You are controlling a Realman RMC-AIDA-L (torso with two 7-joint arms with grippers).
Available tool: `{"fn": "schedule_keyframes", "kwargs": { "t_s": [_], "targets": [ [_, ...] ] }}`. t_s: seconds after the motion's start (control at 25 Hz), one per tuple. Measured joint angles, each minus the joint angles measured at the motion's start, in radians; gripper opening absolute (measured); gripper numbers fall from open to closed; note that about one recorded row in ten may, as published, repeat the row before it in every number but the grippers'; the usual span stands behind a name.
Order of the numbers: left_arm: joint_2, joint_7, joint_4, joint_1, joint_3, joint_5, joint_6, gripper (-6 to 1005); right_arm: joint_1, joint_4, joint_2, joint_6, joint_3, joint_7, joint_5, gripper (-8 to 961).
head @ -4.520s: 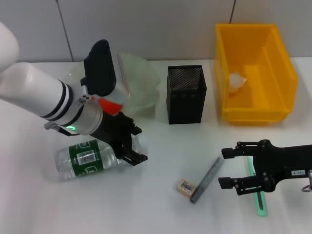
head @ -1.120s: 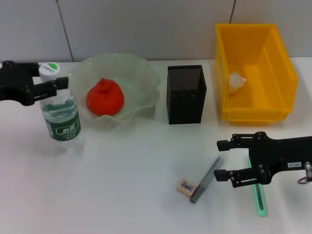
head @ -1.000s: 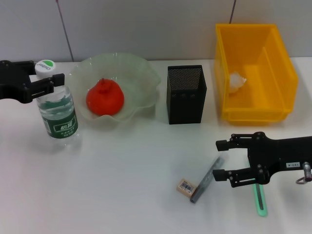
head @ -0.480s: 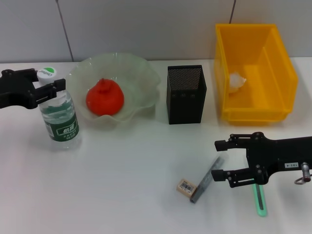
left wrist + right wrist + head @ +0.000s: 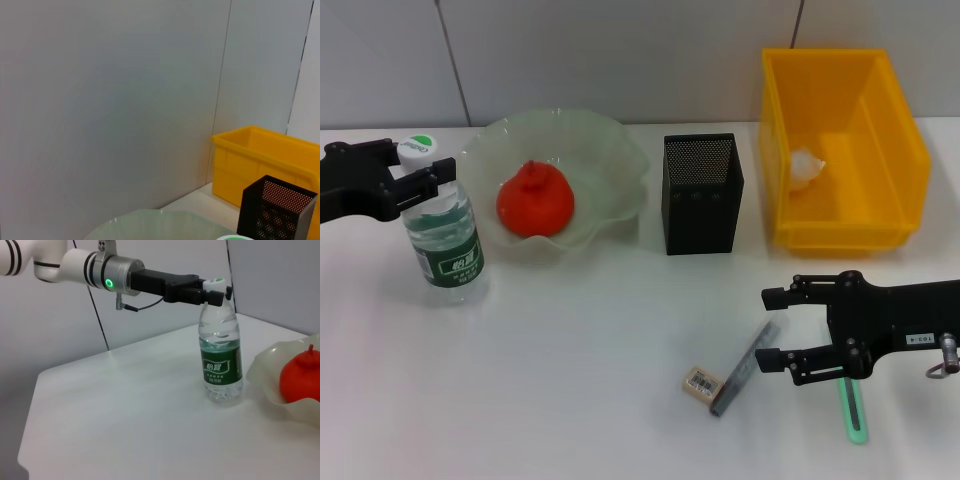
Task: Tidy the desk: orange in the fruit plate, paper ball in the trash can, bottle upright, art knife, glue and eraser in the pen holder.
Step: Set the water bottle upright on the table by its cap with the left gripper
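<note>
Clear plastic catches the light on the far left, where the bottle (image 5: pixel 443 227) stands upright on the white desk (image 5: pixel 570 350), green label facing us, white cap on top. The left gripper (image 5: pixel 415 172) sits level with the bottle's neck, its black fingers (image 5: pixel 430 176) on either side just under the cap; in the right wrist view the left gripper (image 5: pixel 212 294) looks closed around the neck, though whether it presses or merely brackets it is hard to say from here.

Just right of the bottle, the fruit plate (image 5: pixel 610 150) holds the orange (image 5: pixel 534 201), sitting in the middle of the bowl. Right again, toward the centre, the pen holder (image 5: pixel 702 193) stands upright, and on the far right the trash can (image 5: pixel 843 150) has the paper ball (image 5: pixel 807 167) lying inside against its left wall.

Now to the near right. The right gripper (image 5: pixel 778 328) hangs low over the desk with its jaws spread wide apart, holding nothing, fingertips pointing left. The glue lies flat and diagonal just below and left of those open fingers, not touched. At the glue's near end, the eraser (image 5: pixel 700 384) rests just beside it. The art knife lies flat on the desk, running near to far, partly hidden under the right gripper's body.
</note>
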Motion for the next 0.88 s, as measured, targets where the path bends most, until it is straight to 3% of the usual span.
{"fn": "schedule_keyframes", "kwargs": {
  "t_s": [0.88],
  "targets": [
    [-0.015, 0.002, -0.008, 0.0, 0.002, 0.0, -0.027, 445, -0.002, 0.0, -0.002, 0.0, -0.007, -0.002, 0.0, 814]
  ]
}}
